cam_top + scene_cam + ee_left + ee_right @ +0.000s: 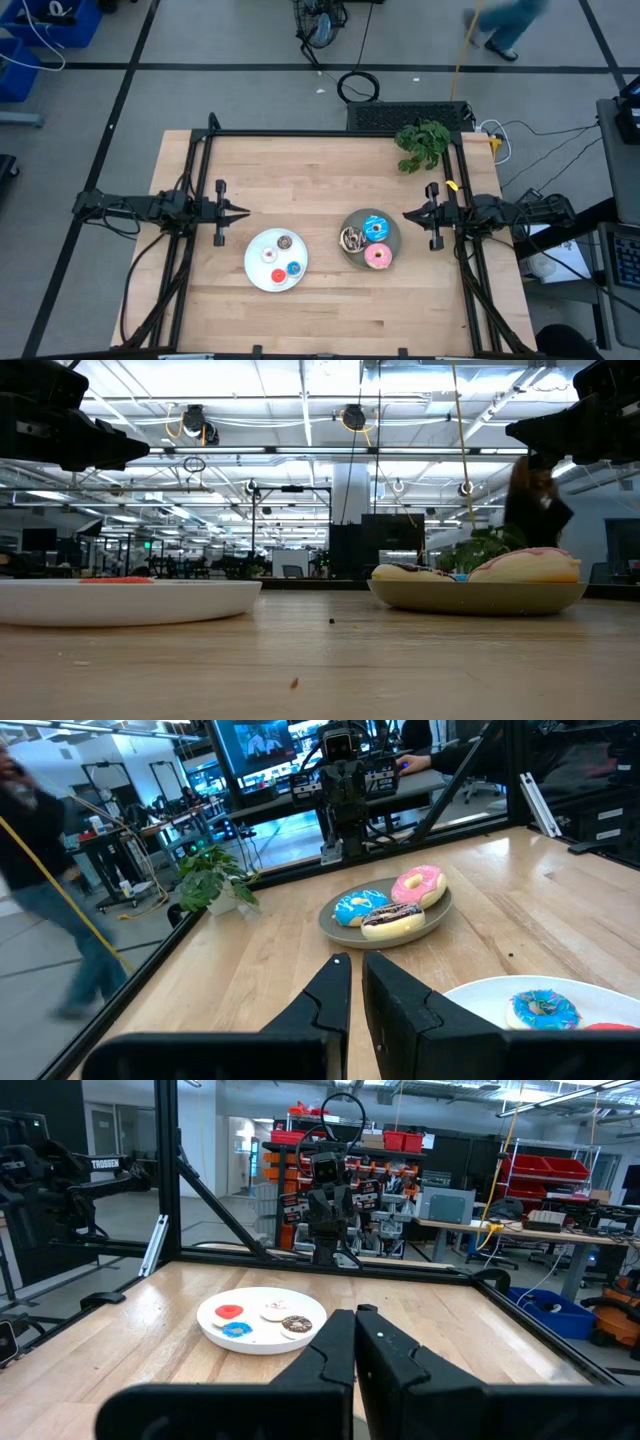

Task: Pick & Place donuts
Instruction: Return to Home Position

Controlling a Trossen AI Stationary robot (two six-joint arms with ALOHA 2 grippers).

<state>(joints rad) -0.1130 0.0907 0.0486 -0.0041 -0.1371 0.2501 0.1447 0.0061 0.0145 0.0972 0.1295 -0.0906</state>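
Note:
Four small donuts lie on a white plate: brown, white, red and blue. Three wider donuts lie on a grey plate: dark sprinkled chocolate, blue sprinkled and pink. My left gripper is level above the table at its left side, shut and empty, and the white plate lies nearer the table's near edge. My right gripper is level at the right side, shut and empty, just beyond the grey plate's far right rim. In the wrist views each gripper faces the other arm.
A green leafy plant stands at the table's far right corner. A black frame rail runs along the table's far edge and down both sides. Bare wood lies between and in front of the plates. A person walks on the floor beyond the table.

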